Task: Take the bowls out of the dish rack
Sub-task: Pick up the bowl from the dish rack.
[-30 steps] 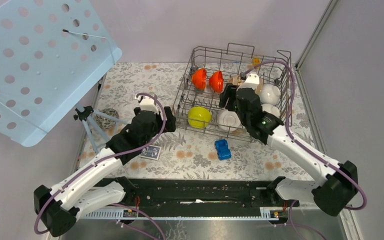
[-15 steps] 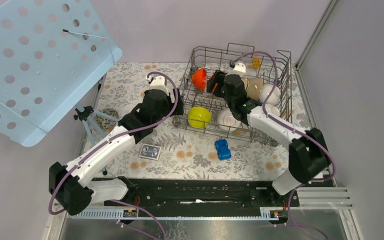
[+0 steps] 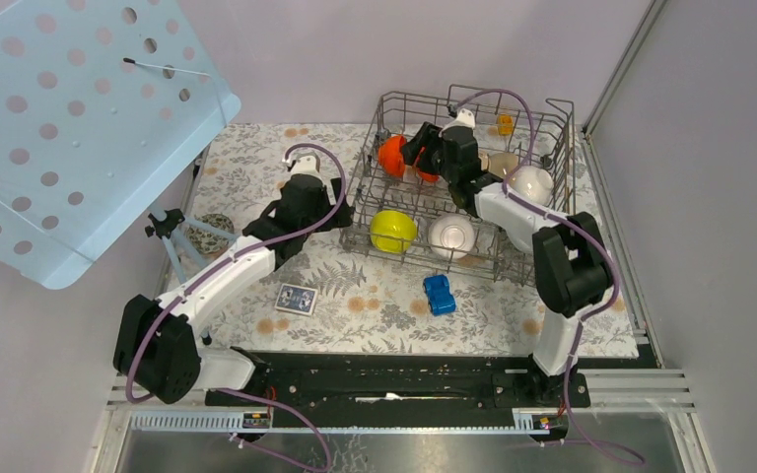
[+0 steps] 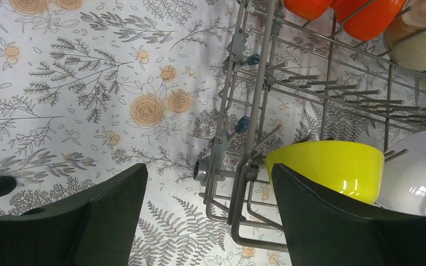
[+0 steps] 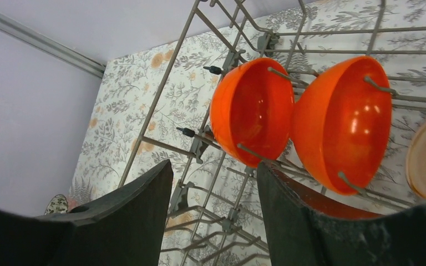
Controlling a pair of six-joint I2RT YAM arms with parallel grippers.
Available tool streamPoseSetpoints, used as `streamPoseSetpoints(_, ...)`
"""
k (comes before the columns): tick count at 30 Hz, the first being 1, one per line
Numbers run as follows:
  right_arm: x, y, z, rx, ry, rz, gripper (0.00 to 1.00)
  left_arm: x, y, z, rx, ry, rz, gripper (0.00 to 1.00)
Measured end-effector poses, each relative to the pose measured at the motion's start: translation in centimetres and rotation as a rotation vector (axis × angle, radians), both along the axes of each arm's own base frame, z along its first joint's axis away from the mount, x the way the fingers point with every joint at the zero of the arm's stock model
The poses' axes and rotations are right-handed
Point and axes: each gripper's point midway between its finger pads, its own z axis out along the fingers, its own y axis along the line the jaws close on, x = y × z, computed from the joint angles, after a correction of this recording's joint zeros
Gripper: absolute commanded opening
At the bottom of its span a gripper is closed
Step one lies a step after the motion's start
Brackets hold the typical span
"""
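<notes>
Dish rack (image 3: 382, 110): standing far right.
Orange-red bowls (image 5: 249, 111): leaning on edge at its far left.
Yellow-green bowl (image 4: 327, 166), white bowl (image 3: 450, 235): sitting along its near side.
Left gripper (image 4: 208, 183): hanging open, empty, over the rack's left rim.
Right gripper (image 5: 213, 172): hovering open, empty, near the orange-red bowls.

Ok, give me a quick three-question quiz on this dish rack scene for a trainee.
1. True or false: the yellow-green bowl sits outside the dish rack.
2. How many orange-red bowls show in the right wrist view?
3. What lies just outside the rack's near side? A: blue toy car. B: spoon. C: mug.
Key: 1 false; 2 two; 3 A.
</notes>
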Motion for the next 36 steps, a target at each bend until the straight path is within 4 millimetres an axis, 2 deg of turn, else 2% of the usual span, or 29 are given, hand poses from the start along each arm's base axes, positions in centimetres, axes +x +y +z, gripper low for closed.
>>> streamPoseSetpoints(9,2.6,2.8,-1.6,0.093,0.033,0.080,0.58,0.4,-0.2,-0.6,-0.012,0.012,-0.012,0.86)
streamPoseSetpoints(14,3.8,3.6,-1.6,0.108,0.032,0.086,0.56,0.4,-0.3,-0.6,-0.012,0.012,-0.012,0.86)
streamPoseSetpoints(22,5.1,4.2,-1.8,0.103,0.042,0.084,0.54,0.5,-0.3,-1.4,-0.002,0.032,-0.013,0.86)
streamPoseSetpoints(31,5.2,4.2,-4.6,0.070,0.110,0.081,0.55,0.4,-0.2,-2.0,0.008,0.049,-0.013,0.86)
streamPoseSetpoints(36,5.3,4.2,-5.5,0.056,0.130,0.081,0.54,0.4,-0.2,-2.0,0.009,0.052,-0.014,0.86)
